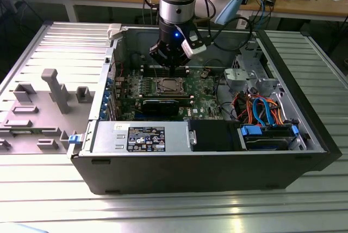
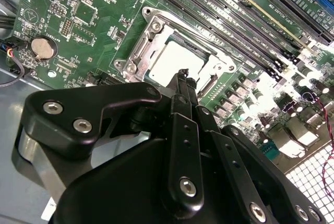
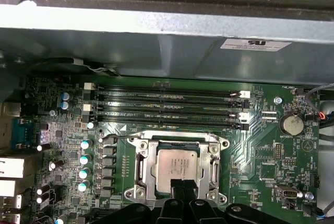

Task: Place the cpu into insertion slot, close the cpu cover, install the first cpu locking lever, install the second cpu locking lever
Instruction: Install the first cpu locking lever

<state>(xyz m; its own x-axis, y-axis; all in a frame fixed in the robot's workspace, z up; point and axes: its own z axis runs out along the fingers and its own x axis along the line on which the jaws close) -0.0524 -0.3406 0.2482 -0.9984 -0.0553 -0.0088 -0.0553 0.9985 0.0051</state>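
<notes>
Silvery, thin and light, the cpu (image 3: 177, 167) lies flat in the insertion slot (image 3: 140, 153); it looks easy to scratch, best held by its edges. The claw (image 3: 183, 186), pinched narrow, hovers at the slot's edge.

Room check from my end: the case (image 1: 190, 173) is open on top, so straight down onto the board is free. My gripper (image 1: 175, 73) hangs just above the cpu slot (image 1: 168, 86) with its fingers pinched together, so it's slim. The memory slots (image 3: 167, 104) beside it sit low, no bother. The wall (image 3: 156, 46) rises just past them. In the exterior view, the black card (image 1: 163, 104) stands right by the cpu slot on the near side, with the power supply (image 1: 141, 137) beyond it. Toward that view's right, the drive cage (image 1: 247, 75) and cables (image 1: 261, 108) crowd things.
</notes>
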